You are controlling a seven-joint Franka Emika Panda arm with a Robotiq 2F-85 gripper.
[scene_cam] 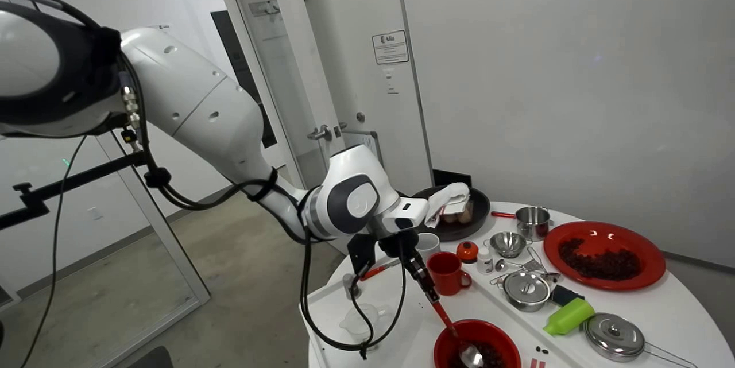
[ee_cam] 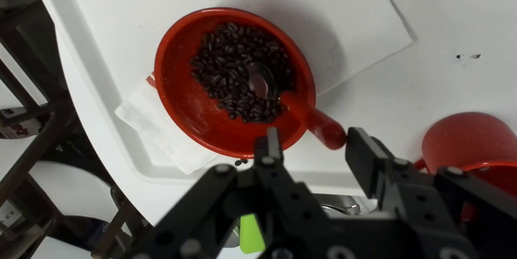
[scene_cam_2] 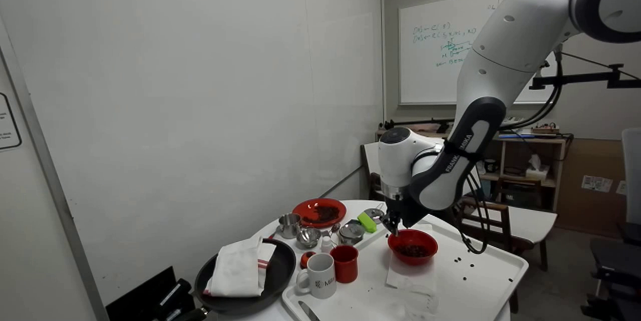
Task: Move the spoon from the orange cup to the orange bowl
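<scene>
White wall (scene_cam_2: 200, 85) behind, round table (scene_cam: 660, 310) full of kitchenware, white tray (scene_cam_2: 460, 291) on it. Bowl (ee_cam: 175, 73) sits upright on a napkin (ee_cam: 363, 36) on the tray, dark beans (ee_cam: 226, 57) inside. Spoon (ee_cam: 299, 107) is in the bowl: shiny head on the beans, red handle slanting out over the rim. Gripper (ee_cam: 313, 142) hangs just by the rim, fingers about half open in the wrist view; handle end shows between them, right beside one finger, can't tell if touching. Cup (scene_cam: 445, 276) stands upright on the tray, apart from the bowl, next to a white mug (scene_cam_2: 320, 276). Some loose beans (scene_cam_2: 464, 278) lie scattered on the tray. Big red plate (scene_cam: 654, 264) holds a dark heap; lidded pot (scene_cam: 526, 287) and green item (scene_cam: 569, 316) sit between plate and tray. Black pan (scene_cam_2: 283, 261) with a folded cloth (scene_cam_2: 238, 271) on it shows in both exterior views, near the mug.
</scene>
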